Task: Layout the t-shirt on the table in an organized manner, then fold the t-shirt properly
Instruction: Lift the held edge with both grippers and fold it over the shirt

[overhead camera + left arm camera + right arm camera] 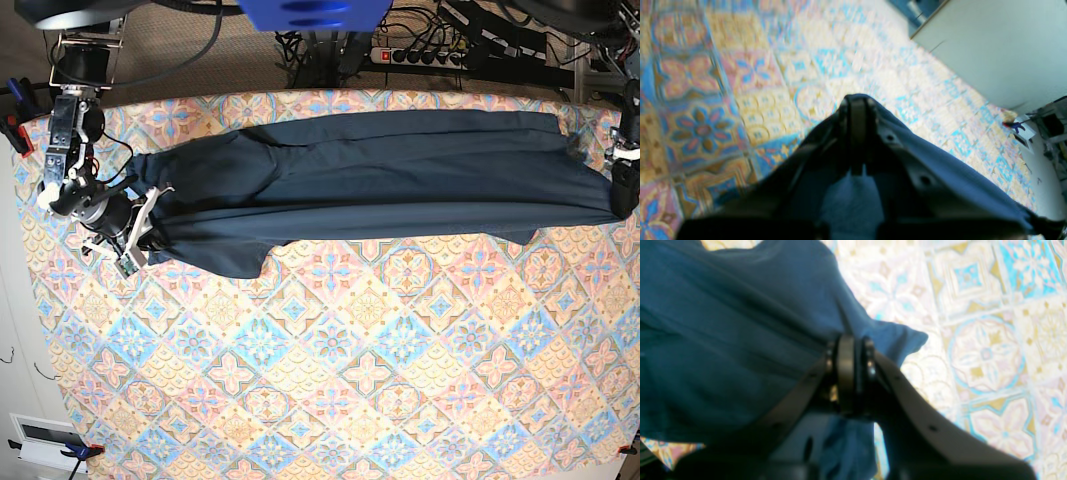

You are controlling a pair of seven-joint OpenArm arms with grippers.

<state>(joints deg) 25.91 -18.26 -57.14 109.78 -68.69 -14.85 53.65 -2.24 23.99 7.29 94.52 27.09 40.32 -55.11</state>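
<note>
The t-shirt (380, 175) lay stretched as a long dark band across the upper part of the base view, running from the left edge of the table (330, 380) almost to the right edge, with a loose flap hanging down toward the lower left of the band. The right gripper (150, 232), at the left of that view, had its jaws closed on one end of the cloth; in its own wrist view the pinched fold showed bunched between the closed tips (850, 350), with the rest of the fabric spreading to the upper left. The left gripper (625, 185), at the far right edge of the base view, was likewise clamped shut on the other end, and its wrist view showed navy cloth draped over and around the closed tips (857, 106). The garment looked taut between the two holds, so the main risk, as I judged it, was that a further pull apart would drag a thin pinch of cloth out of one set of jaws, letting that end drop and crumple. The left hold sat very close to the table's right edge, so a release there could let the cloth slide off. The hanging flap and lengthwise creases might also be pressed in as stray folds if the shirt were set down without spreading.
</note>
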